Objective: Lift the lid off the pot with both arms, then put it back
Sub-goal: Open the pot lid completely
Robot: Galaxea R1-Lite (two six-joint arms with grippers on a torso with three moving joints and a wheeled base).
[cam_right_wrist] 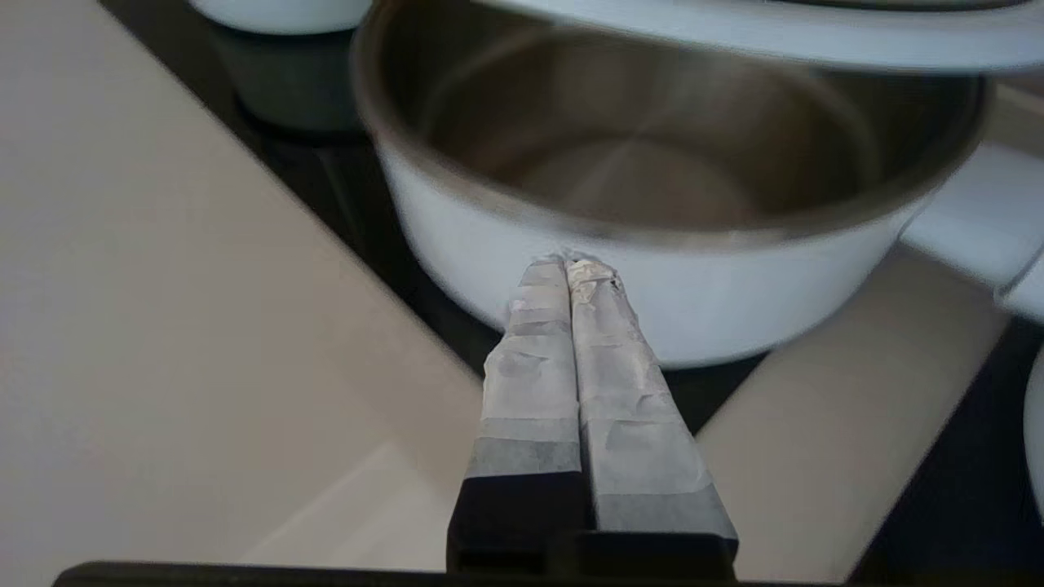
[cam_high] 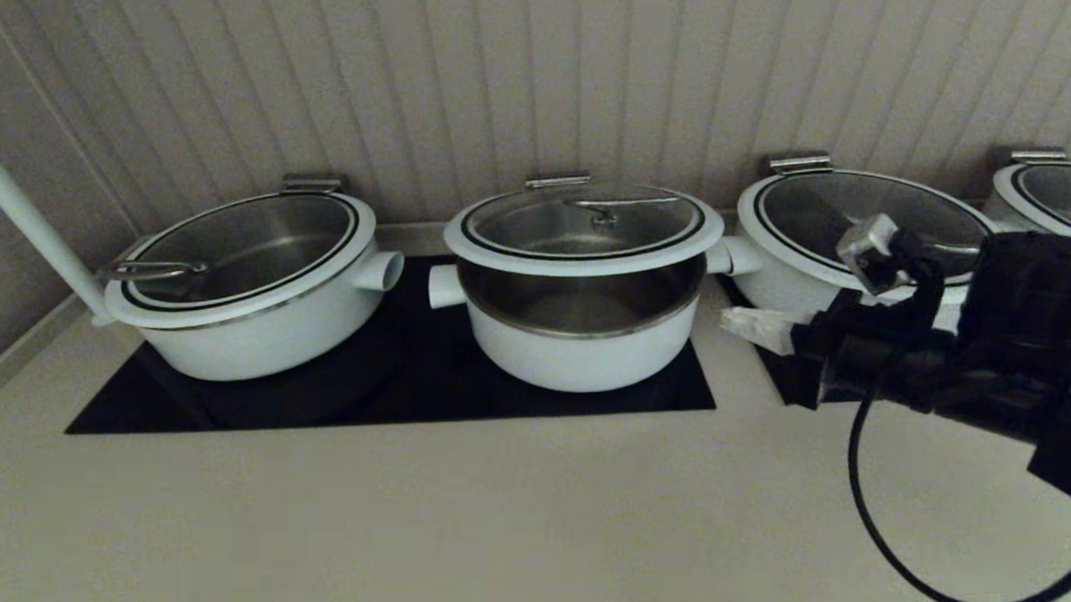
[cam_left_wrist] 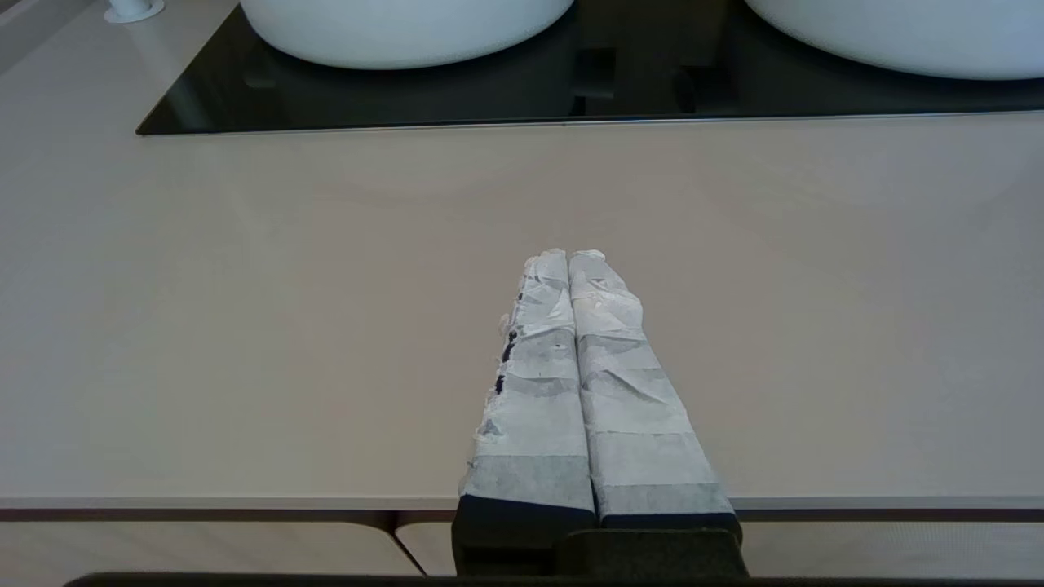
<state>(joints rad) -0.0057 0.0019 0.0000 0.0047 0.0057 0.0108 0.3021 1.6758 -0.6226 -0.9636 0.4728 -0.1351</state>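
The pot (cam_high: 582, 344) is the middle one on the black cooktop, white with a steel inner bowl and a stub on each side. Its glass lid (cam_high: 584, 226) stands raised above the bowl, with a wide gap at the front and its hinge bracket at the back. My right gripper (cam_high: 739, 322) is shut and empty, just right of the pot and pointing at it. In the right wrist view its tips (cam_right_wrist: 568, 262) are close to the pot's white wall (cam_right_wrist: 693, 302), under the lid's rim (cam_right_wrist: 734, 33). My left gripper (cam_left_wrist: 568, 254) is shut and empty over the bare counter, outside the head view.
A like white pot (cam_high: 250, 293) stands left of the middle one, another (cam_high: 854, 227) right, and a further one (cam_high: 1048, 194) at the far right. The black cooktop (cam_high: 387, 386) lies under them. A white pole (cam_high: 25, 212) slants at the far left. The counter's front edge (cam_left_wrist: 245, 501) is near the left gripper.
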